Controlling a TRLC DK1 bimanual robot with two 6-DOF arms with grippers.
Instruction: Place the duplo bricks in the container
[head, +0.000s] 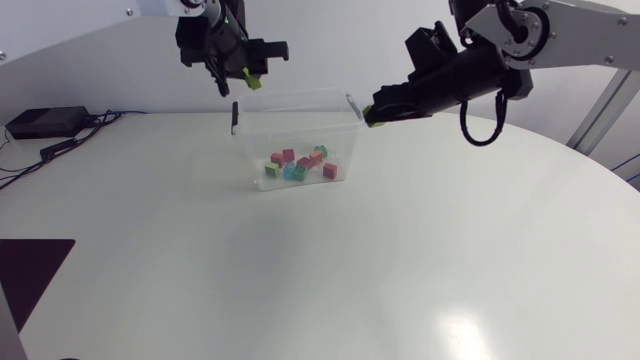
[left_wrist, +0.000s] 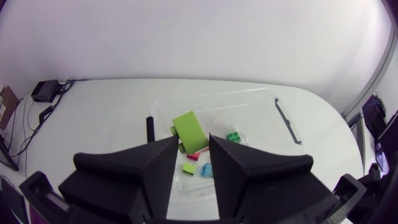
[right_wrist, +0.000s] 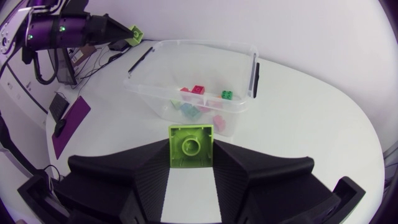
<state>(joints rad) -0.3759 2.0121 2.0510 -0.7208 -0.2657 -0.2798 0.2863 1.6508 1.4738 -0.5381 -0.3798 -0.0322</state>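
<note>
Bricks (head: 298, 165), loose lot: several small pieces in pink, red, green, teal and orange are heaped on the floor of the container (head: 300, 130), toward its near wall.

Container: a clear, lidless tub is set on the white bench (head: 400, 260), left of centre. A black latch (head: 235, 118) is fitted at each short end.

Left hand (head: 245, 72): it is raised well above the bench, over the container's left end. It is closed on the left brick (left_wrist: 188, 129), a lime piece pinched from two sides at the fingertips and tilted. In the left wrist view this brick is seen over the tub's end, just beside the latch, with the loose bricks under and ahead of it.

Right hand (head: 380, 112): it is placed at about rim height, just beside the container's right end. It is closed on the right brick (right_wrist: 191, 144), also lime, clamped between the fingertips with its hollow underside turned to the wrist camera. In the right wrist view the container lies ahead of this hand, and the left hand is seen beyond it.

Far left of bench: a black box (head: 40, 122) and cables (head: 95, 125) are laid near the edge.
</note>
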